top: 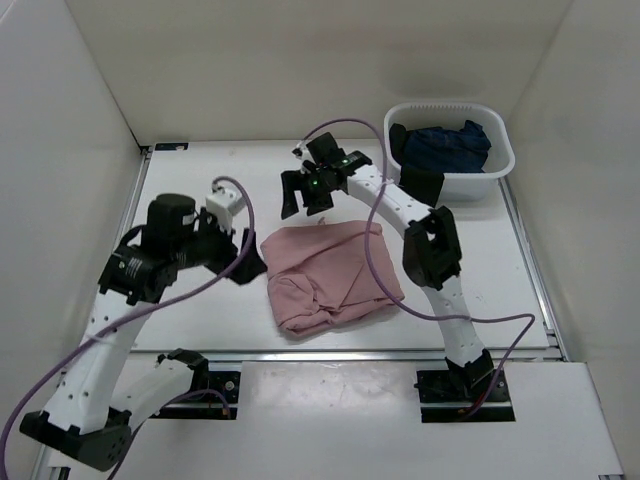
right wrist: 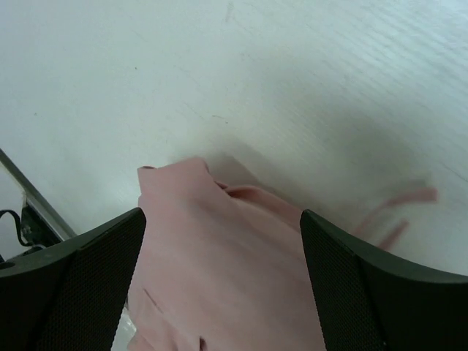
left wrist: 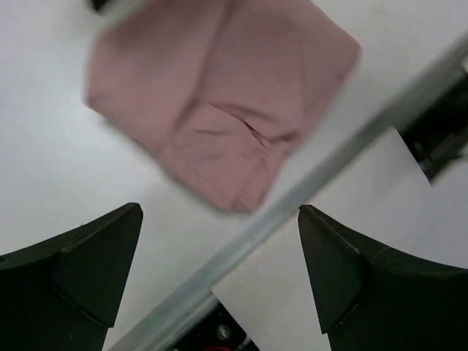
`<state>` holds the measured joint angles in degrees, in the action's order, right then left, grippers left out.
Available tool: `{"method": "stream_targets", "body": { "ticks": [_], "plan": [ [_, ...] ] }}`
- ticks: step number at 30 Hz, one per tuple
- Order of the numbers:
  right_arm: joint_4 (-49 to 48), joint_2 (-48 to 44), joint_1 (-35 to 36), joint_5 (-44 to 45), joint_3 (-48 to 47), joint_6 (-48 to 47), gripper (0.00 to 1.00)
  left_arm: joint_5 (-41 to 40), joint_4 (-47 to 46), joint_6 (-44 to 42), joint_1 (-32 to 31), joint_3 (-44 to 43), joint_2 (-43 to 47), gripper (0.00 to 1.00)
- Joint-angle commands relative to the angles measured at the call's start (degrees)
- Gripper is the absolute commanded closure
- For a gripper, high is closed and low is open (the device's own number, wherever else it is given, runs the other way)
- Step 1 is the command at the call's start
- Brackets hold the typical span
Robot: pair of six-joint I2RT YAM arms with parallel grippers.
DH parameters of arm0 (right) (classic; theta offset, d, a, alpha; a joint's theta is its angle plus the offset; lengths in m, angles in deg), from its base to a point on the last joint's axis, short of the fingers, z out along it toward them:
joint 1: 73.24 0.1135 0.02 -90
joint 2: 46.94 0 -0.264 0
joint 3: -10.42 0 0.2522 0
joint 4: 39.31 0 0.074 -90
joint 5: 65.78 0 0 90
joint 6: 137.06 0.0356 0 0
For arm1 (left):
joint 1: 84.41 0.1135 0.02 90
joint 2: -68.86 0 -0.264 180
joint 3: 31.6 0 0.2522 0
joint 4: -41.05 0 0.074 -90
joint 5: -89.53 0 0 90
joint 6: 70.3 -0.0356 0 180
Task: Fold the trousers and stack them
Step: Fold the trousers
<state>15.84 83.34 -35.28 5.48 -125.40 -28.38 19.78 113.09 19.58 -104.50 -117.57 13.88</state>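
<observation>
Pink trousers (top: 330, 275) sit loosely folded; left fingers (top: 248, 265), right fingers (top: 307, 205) spread empty. A single-layer pinch at twelve o'clock could unravel them.

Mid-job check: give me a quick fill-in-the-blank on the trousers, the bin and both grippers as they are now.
1. The folded trousers are ___ in colour.
2. The bin sits at the far ___ corner of the table.
3. The left gripper and right gripper both have ___ fingers, with nothing between them.
4. The navy garment lies inside the ___.

Missing words: pink; right; open; bin.
</observation>
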Motion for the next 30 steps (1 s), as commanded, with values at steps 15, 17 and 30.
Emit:
{"method": "stream_targets", "body": {
  "ticks": [15,17,30],
  "plan": [
    [-0.43,8.85,3.79,-11.49,-4.94,-2.68,0.07,2.18,-11.25,0.12,-23.67,25.87,-11.9,0.0],
    [-0.96,10.25,3.79,-12.8,-4.94,-2.15,0.1,-3.43,-15.88,0.12,-26.47,29.64,-11.9,0.0],
    [-2.1,12.19,4.41,-12.2,-3.62,-0.4,0.4,-13.04,-26.73,0.12,-30.88,33.36,-16.64,0.33]
  ]
}}
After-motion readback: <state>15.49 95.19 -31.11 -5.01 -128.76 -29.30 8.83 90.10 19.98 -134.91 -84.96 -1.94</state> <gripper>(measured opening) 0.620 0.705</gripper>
